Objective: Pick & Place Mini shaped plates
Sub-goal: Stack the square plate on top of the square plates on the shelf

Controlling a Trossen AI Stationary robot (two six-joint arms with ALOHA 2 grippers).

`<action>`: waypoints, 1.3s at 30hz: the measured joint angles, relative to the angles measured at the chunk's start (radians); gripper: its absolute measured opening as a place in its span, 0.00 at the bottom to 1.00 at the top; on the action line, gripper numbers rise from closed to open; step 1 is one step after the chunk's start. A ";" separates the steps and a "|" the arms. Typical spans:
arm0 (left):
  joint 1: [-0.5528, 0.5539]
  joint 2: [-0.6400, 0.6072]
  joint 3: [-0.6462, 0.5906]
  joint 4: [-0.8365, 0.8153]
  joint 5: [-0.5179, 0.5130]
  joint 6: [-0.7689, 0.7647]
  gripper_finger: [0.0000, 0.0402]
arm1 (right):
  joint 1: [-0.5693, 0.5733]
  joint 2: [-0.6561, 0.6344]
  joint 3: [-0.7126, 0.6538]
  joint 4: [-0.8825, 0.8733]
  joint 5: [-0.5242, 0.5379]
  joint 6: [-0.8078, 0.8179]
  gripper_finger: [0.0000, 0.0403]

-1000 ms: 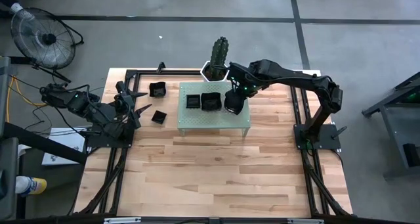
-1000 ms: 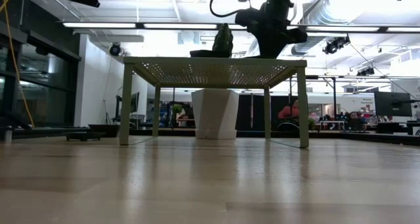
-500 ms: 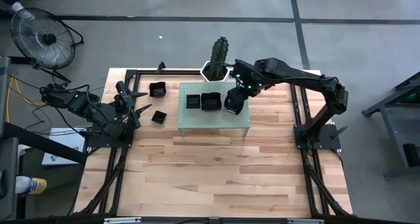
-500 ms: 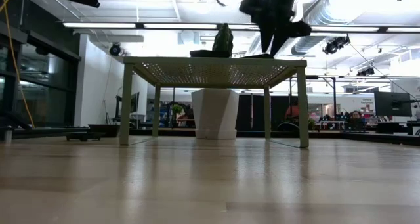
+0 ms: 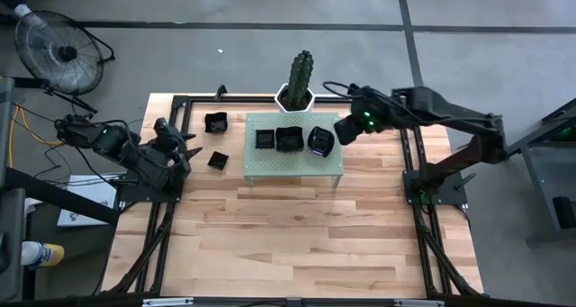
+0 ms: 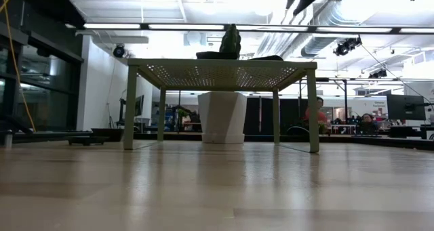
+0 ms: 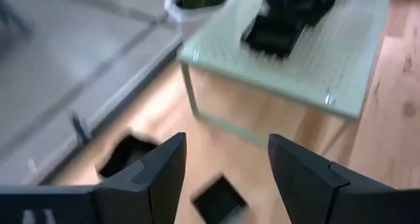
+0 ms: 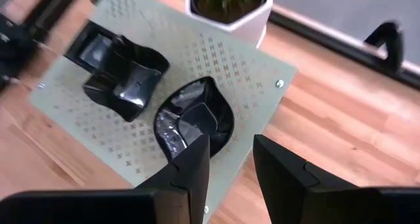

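Observation:
Three mini shaped plates, glossy and black, rest on the pale green perforated stand [image 5: 295, 164]: a square one [image 8: 92, 50], a wavy one [image 8: 131, 76] and a round one [image 8: 195, 122]. Two more plates [image 5: 216, 122] [image 5: 219, 160] lie on the wooden table left of the stand. My right gripper [image 8: 230, 152] hangs open above the stand's right edge, up and to the right of the round plate [image 5: 320, 141], with nothing between its fingers. My left gripper [image 7: 226, 158] stands open at the table's left side, near the two loose plates [image 7: 220, 199] [image 7: 125, 155].
A cactus in a white pot [image 5: 300, 82] stands just behind the stand's far edge. Black frame rails [image 5: 171, 199] run along the table's left and right sides. The near half of the wooden table [image 5: 297, 244] is bare. People show far off in the room in the low view.
My right gripper has risen from the round plate on the stand and swung toward the table's right edge; the plate stays on the stand. My left gripper has rolled and tipped a little in place.

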 joint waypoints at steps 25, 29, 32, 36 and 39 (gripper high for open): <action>0.000 0.012 -0.380 0.418 0.427 -0.442 0.53 | 0.274 -0.077 0.000 -0.016 0.295 0.132 0.28; 0.000 0.017 -0.465 0.620 0.487 -0.437 0.53 | 0.274 -0.077 0.000 -0.016 0.298 0.127 0.28; 0.000 0.021 -0.500 0.730 0.506 -0.435 0.53 | 0.273 -0.077 0.000 -0.016 0.298 0.119 0.28; 0.016 0.027 -0.507 0.773 0.503 -0.405 0.53 | 0.273 -0.077 0.000 -0.016 0.298 0.114 0.28; 0.089 0.027 -0.507 0.811 0.573 -0.341 0.53 | 0.273 -0.077 0.000 -0.016 0.299 0.109 0.28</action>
